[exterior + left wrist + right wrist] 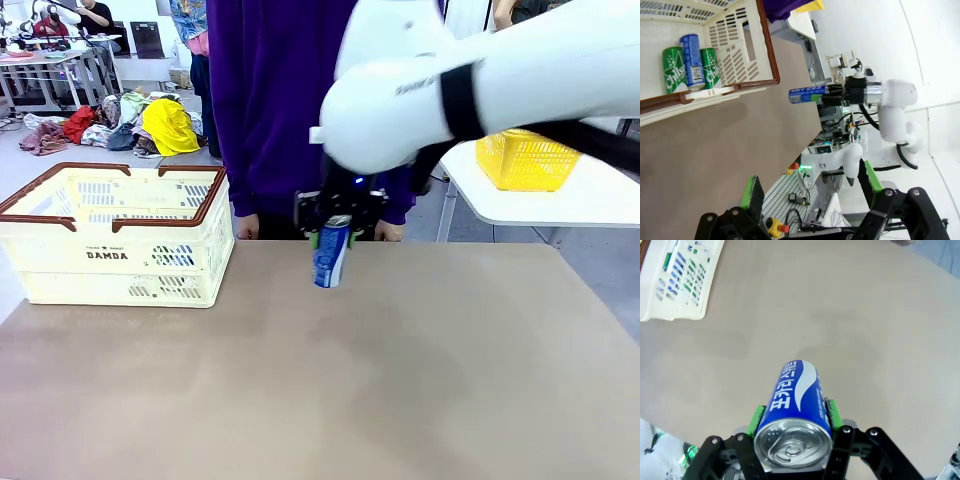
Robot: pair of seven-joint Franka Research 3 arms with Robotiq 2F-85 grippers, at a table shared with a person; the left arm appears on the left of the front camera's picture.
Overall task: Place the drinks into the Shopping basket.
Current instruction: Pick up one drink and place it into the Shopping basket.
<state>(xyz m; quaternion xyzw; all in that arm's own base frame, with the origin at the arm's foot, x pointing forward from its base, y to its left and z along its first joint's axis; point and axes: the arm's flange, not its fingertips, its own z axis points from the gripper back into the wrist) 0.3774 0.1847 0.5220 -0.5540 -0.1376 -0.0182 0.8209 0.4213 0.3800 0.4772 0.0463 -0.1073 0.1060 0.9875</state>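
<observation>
A blue drink can (329,262) with white print hangs a little above the table's far middle, with my right gripper (333,236) shut on its top half. In the right wrist view the can (792,390) points down at the table between the green pads (757,418), silver top toward the camera. The cream Shopping basket (115,235) stands at the far left, well left of the can. Inside the basket (740,40) lie two green cans (674,70) (709,67) and one blue can (692,61). My left gripper (810,187) is open, high above the table and holding nothing.
A person in purple (270,100) stands at the far edge behind the held can, hands (246,228) near the table rim. A yellow mesh basket (527,158) sits on a white side table at the back right. The brown tabletop (400,380) is bare in front.
</observation>
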